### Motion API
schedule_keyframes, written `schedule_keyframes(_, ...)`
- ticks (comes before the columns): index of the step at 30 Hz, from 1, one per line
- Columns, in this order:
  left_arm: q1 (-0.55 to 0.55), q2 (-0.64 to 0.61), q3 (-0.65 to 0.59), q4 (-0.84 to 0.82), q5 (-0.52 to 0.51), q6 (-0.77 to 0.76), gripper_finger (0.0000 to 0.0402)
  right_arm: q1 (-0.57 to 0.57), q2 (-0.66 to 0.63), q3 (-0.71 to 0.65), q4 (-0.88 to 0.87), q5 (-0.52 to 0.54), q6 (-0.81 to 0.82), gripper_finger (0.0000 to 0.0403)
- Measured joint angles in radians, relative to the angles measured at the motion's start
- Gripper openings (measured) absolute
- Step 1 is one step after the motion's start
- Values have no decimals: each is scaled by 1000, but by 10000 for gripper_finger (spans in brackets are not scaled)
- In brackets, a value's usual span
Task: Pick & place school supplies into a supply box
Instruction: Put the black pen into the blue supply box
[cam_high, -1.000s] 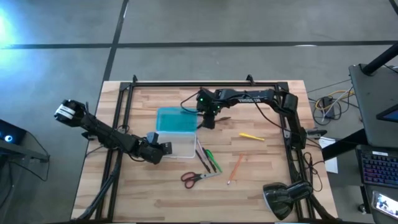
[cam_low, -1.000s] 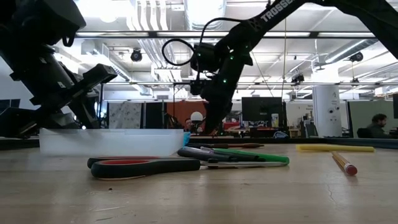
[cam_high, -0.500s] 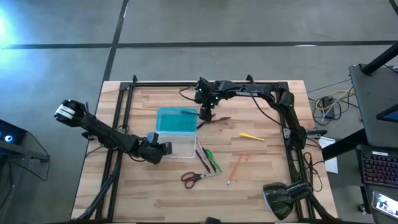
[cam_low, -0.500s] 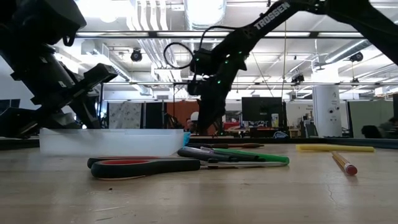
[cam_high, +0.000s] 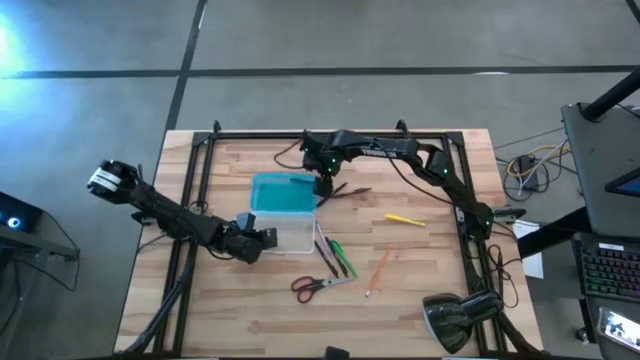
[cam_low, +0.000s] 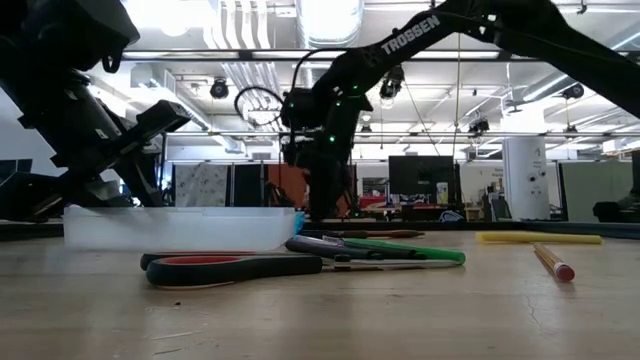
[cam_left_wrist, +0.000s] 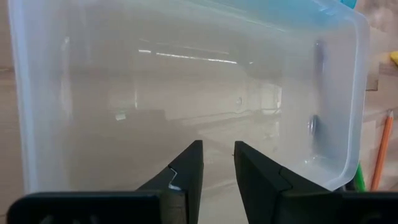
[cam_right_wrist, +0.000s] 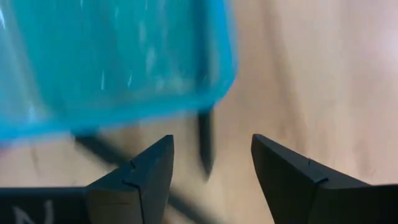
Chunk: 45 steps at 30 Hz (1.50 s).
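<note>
Right gripper (cam_high: 323, 186) hovers with its jaws spread and empty at the far right corner of the supply box's turquoise lid (cam_high: 282, 193), just above a dark pen (cam_high: 352, 191) lying on the wooden table (cam_high: 420, 280). Left gripper (cam_high: 268, 238) rests at the near left edge of the translucent tray (cam_left_wrist: 186, 106), fingers narrowly parted with nothing between them. Red-handled scissors (cam_high: 318, 286), green marker (cam_high: 340, 256), orange pencil (cam_high: 379, 270) and yellow stick (cam_high: 405, 219) lie on the table right of the box.

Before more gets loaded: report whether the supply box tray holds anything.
Empty. The left wrist view shows the supply box's translucent tray bare; supplies lie outside on the table.
</note>
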Motion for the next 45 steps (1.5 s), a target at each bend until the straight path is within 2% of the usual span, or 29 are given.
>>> schedule_keyframes(4, 0, 0, 0, 4, 0, 0, 76, -7, 7, 67, -129, 65, -43, 206)
schedule_keyframes(10, 0, 0, -2, 6, 0, 10, 76, -15, -6, 147, -136, 70, -27, 206)
schedule_keyframes(12, 0, 0, -3, 6, 0, 10, 76, -16, -8, 168, -161, -13, -28, 206)
schedule_keyframes(15, 0, 0, -3, 6, 0, 11, 76, -27, -8, 172, -183, -230, 3, 205)
schedule_keyframes(17, 0, 0, -5, 6, 0, 11, 76, -32, -9, 169, -186, -277, 29, 203)
schedule_keyframes(25, -19, -1, -9, 4, 24, -75, 76, -62, -43, 167, -212, -176, 69, 174)
schedule_keyframes(31, -97, -1, 27, -17, 26, -157, 76, -99, -65, 162, -215, -169, 69, 155)
schedule_keyframes(38, -213, -1, 132, -310, -53, -396, 76, -139, -77, 109, -219, -168, 46, 140)
schedule_keyframes(42, -218, -1, 173, -415, -56, -412, 76, -142, -78, 71, -219, -174, 18, 133)
schedule_keyframes(45, -211, -22, 203, -439, -180, -352, 76, -139, -78, 56, -218, -184, -8, 129)
